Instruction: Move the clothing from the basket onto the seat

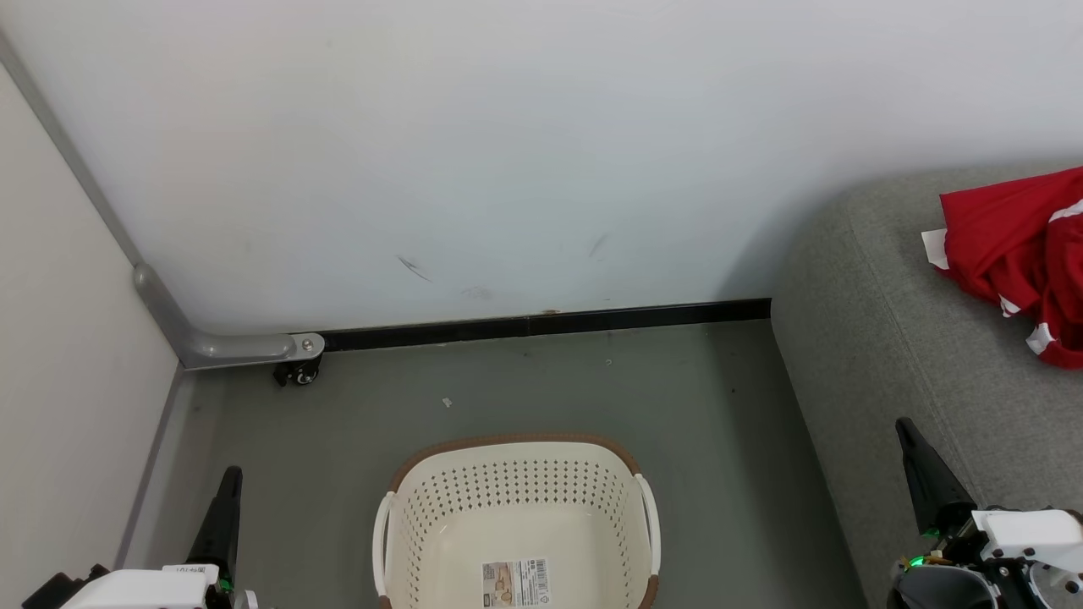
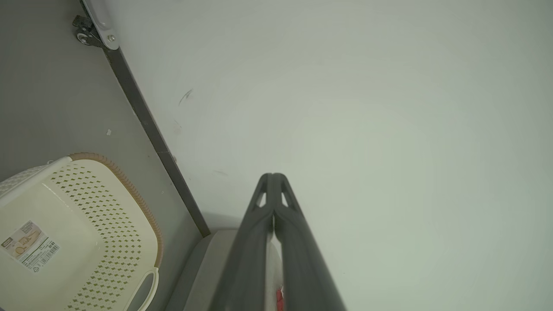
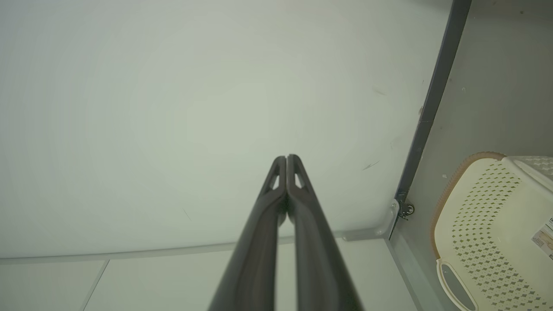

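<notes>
Here, the clothing (image 1: 1019, 254) is seen lying crumpled on the seat (image 1: 871, 364), toward the right edge of the head view. Its red fabric is crossed by white stripes, and a white tag shows at its left side. The basket (image 1: 516, 486) is set on the grey floor (image 1: 677, 406) to the left of the seat and apart from it, at the bottom middle of that view, and its label sticker (image 1: 514, 584) is seen on its bottom. The left gripper (image 1: 230, 478) is held clenched at the lower left, beside the basket and touching nothing; in the left wrist view its two fingers are pressed together with nothing between them. The right gripper (image 1: 905, 427) is likewise clenched and is seen against the front part of the seat, well apart from the clothing, with nothing grasped. A white wall (image 1: 508, 152) and a black skirting strip (image 1: 550, 323) are seen behind.
</notes>
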